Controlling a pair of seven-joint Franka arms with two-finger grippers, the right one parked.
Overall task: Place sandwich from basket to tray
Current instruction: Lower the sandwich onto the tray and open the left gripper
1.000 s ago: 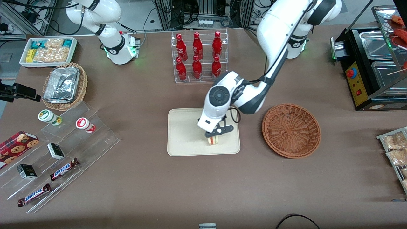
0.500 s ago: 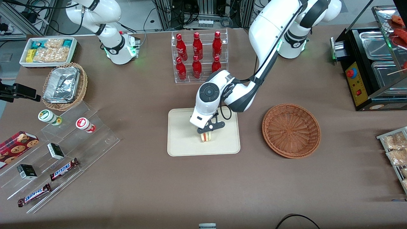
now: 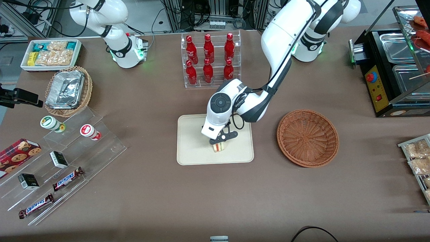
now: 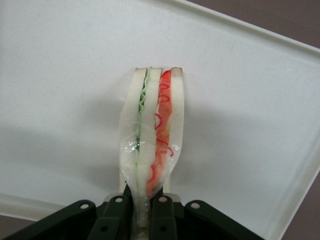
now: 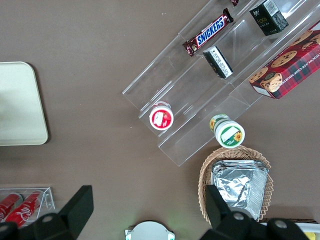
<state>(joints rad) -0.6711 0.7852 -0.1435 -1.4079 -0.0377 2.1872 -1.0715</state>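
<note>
At frame centre, the gripper [image 3: 220,141] is pinching the sandwich [image 3: 219,147] over the tray [image 3: 191,155]; lowering gently before releasing looks wisest.

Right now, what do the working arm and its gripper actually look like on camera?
The working arm has glossy white rounded shells with dark grey-black joint sections and a round black cap on the wrist housing. A thin black cable runs along the forearm and loops near the wrist. Its base glows green. The gripper, over the tray, is black, with dark finger mounts showing small round screw holes.
</note>
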